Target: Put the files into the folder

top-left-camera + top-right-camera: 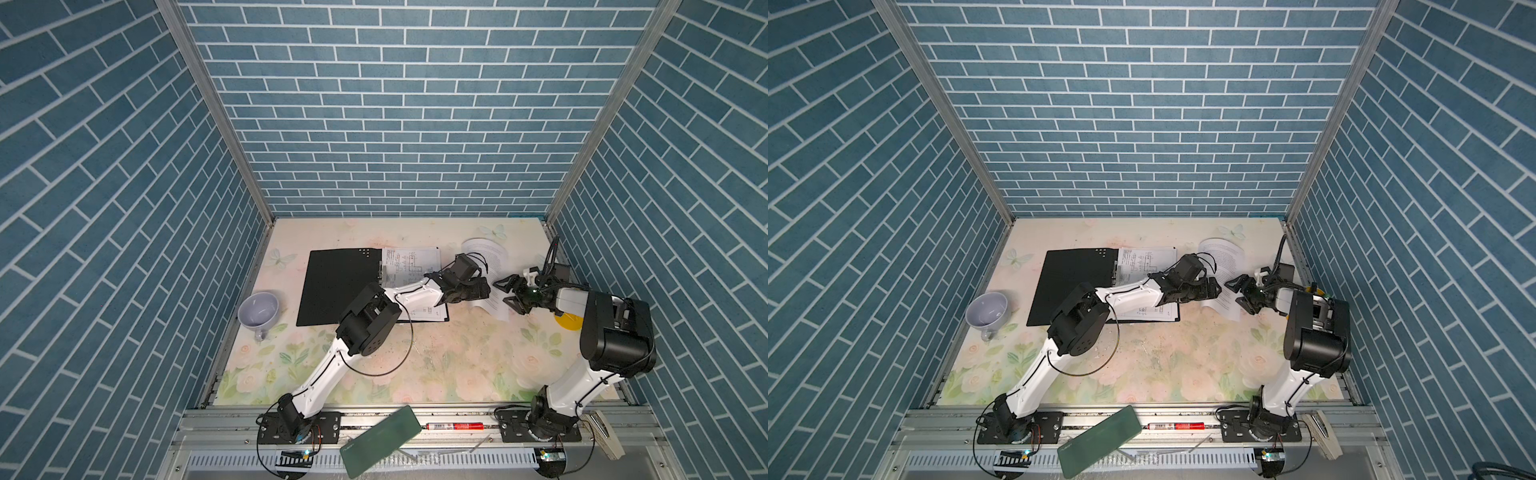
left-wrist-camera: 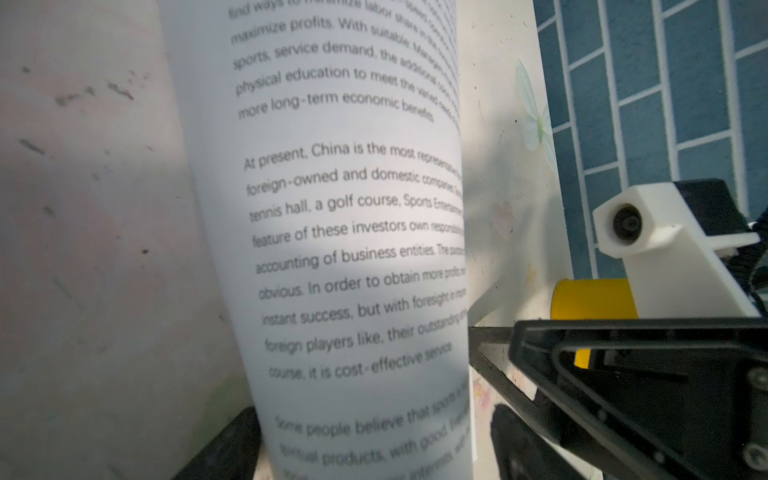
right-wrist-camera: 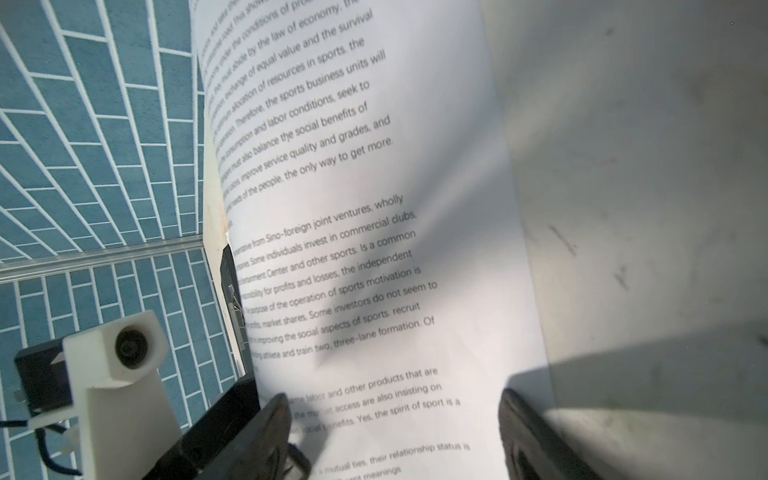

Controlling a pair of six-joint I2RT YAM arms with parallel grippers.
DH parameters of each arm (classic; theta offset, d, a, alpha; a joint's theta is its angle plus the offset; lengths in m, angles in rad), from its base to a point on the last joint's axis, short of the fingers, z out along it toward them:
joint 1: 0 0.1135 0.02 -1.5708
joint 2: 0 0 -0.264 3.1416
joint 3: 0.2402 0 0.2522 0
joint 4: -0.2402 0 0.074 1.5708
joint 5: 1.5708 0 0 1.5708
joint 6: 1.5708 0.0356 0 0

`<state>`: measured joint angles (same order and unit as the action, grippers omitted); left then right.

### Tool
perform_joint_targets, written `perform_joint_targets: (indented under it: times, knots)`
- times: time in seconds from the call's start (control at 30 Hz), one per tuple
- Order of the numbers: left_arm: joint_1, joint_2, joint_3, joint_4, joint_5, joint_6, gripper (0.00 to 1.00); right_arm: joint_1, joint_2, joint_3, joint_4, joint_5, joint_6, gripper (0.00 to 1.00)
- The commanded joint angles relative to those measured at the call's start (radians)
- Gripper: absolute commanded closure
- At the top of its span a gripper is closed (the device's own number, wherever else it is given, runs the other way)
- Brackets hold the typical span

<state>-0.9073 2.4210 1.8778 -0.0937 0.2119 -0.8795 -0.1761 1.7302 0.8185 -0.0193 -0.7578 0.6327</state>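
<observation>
A: Where's the text sheet (image 1: 488, 253)?
B: Bowed up off the surface (image 1: 436, 357), right of the open folder (image 1: 336, 286). The drawing sheet (image 1: 411, 262) lies on the folder's right half.
A: The 2 tools?
B: Left tool (image 1: 484, 291) and right tool (image 1: 500, 291) face each other at the sheet, both spread wide, paper running between their fingers.
A: Anything in the way?
B: The left arm crosses the folder. 1 mug (image 1: 257, 309) sits left of it, and a yellow object (image 1: 567, 323) is by the right arm.

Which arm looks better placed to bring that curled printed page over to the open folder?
Probably left: the left gripper is open at the text sheet edge nearest the folder; the right gripper is farther away.
</observation>
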Motion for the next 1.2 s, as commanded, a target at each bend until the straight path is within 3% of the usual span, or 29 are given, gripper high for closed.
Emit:
perform_joint_targets:
  times: [0.0,0.57,1.17]
  knots:
    - [-0.006,0.039,0.017,-0.014,0.006,-0.013,0.19,0.012,0.022,-0.038,-0.057,0.015,0.027,0.22]
    - [0.001,-0.001,-0.022,0.097,0.003,-0.050,0.49,-0.004,-0.036,0.045,-0.166,0.030,-0.021,0.21]
    - [0.019,-0.057,-0.099,0.280,0.021,-0.172,0.57,-0.166,-0.103,-0.044,-0.131,-0.008,-0.027,0.19]
